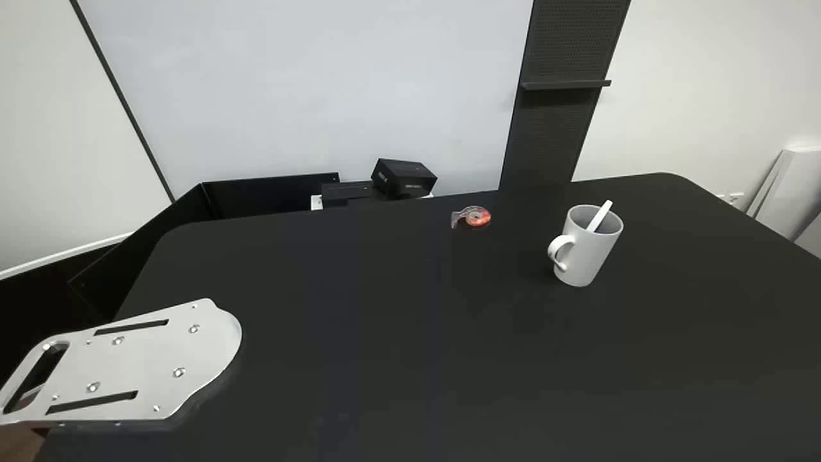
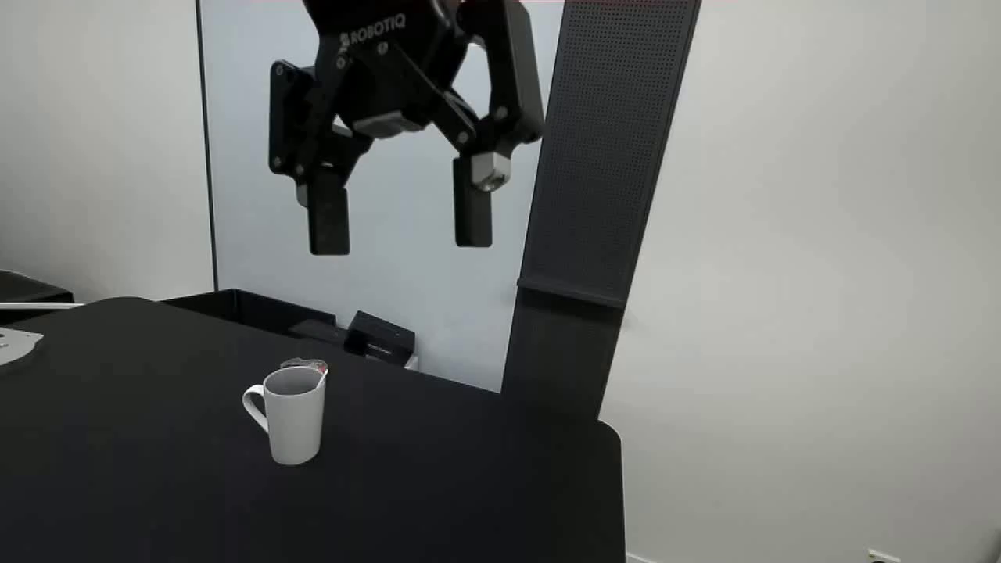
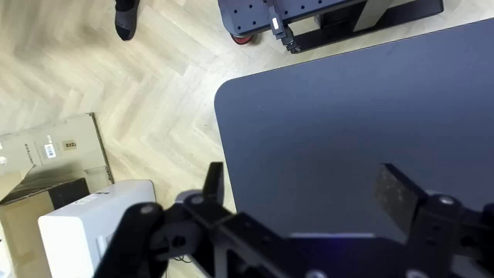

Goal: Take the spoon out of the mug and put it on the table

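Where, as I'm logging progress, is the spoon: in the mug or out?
In. The spoon slants inside the mug, one end sticking out at the top in an exterior view; its lower end is hidden.

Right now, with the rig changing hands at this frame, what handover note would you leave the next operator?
Gripper: open and empty, raised clear of the mug.
Mug: standing upright on the table, seen in both exterior views.
Spoon: in the mug, one end sticking up past the rim; the rest is hidden inside.
Done: no step of the task shows as done; the spoon is not yet out.
Left: grip the spoon, lift it free, lay it on the table.
Heads-up: the wrist view shows neither mug nor spoon, so the arm probably needs repositioning first.
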